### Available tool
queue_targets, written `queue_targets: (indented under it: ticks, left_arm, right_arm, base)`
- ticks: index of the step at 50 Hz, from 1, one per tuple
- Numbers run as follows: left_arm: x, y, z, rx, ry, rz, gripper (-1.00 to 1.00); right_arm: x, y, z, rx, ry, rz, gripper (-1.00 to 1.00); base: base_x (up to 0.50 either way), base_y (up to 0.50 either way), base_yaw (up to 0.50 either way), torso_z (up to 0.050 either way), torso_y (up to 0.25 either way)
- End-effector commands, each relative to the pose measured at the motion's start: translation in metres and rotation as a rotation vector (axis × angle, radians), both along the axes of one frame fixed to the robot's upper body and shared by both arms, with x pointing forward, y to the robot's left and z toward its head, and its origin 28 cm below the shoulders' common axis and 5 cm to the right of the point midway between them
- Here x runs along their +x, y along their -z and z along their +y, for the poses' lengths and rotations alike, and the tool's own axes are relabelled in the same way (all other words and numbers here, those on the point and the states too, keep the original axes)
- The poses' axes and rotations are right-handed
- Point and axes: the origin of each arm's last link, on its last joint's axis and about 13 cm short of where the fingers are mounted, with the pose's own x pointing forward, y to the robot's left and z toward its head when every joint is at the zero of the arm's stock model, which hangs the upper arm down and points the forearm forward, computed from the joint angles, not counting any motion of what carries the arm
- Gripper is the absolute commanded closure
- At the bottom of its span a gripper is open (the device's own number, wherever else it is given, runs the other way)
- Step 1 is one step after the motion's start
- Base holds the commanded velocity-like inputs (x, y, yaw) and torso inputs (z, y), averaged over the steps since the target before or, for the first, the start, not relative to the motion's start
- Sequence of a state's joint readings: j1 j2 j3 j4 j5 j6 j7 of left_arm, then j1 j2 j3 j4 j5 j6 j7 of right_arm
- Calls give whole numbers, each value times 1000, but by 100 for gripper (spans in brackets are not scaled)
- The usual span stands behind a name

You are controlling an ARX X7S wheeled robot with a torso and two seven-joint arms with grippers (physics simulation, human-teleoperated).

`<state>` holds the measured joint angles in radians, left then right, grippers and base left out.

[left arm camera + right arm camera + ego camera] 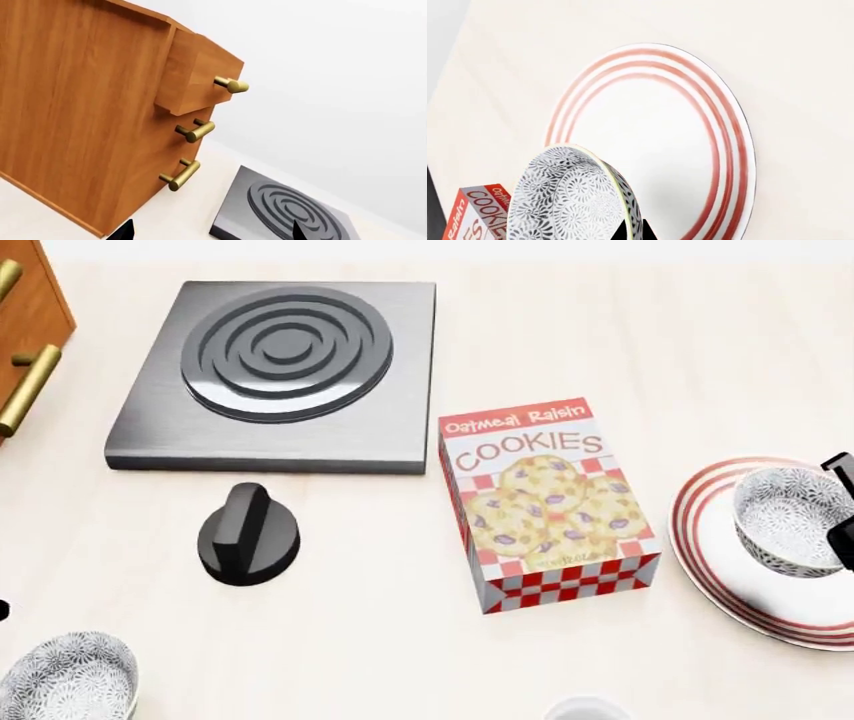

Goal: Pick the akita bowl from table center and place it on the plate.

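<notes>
Nearest us, a second speckled bowl sits untouched. Farther right, we see the right gripper pinching the akita bowl by its rim, over the plate. Left gripper: we cannot tell its spread.

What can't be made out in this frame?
- Right hand: head view edge cuts it; grip on akita bowl unclear.
- Whether the bowl touches the plate: wrist view hides its underside.
- Left hand: only fingertips show, left wrist view.
- White cup: cut by head view's bottom edge.
</notes>
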<state>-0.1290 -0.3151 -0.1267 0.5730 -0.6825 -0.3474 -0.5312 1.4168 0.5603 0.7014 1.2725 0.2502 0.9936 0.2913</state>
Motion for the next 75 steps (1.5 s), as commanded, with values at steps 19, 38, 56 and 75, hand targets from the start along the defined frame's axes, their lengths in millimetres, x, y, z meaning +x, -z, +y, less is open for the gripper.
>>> queue_targets:
  ticks: [19,38,56,75]
  left_arm:
    - [-3,3,1,-1,18,-19,-100]
    - [-5,0,0,0,25,-30,-100]
    - [-7,-1,0,5,34,-35,-100]
    - [-10,-1,1,5,32,-40,-100]
  right_arm:
    - [9,-6,10,56,2,-64,100]
    - [13,6,16,57,34,-56,100]
    - [12,17,15,81,72,-52,100]
    - [16,18,21,54,64,-74,100]
  base:
    - [0,0,0,0,-33]
    - [0,0,0,0,0]
    - [0,0,0,0,0]
    - [0,0,0,0,0]
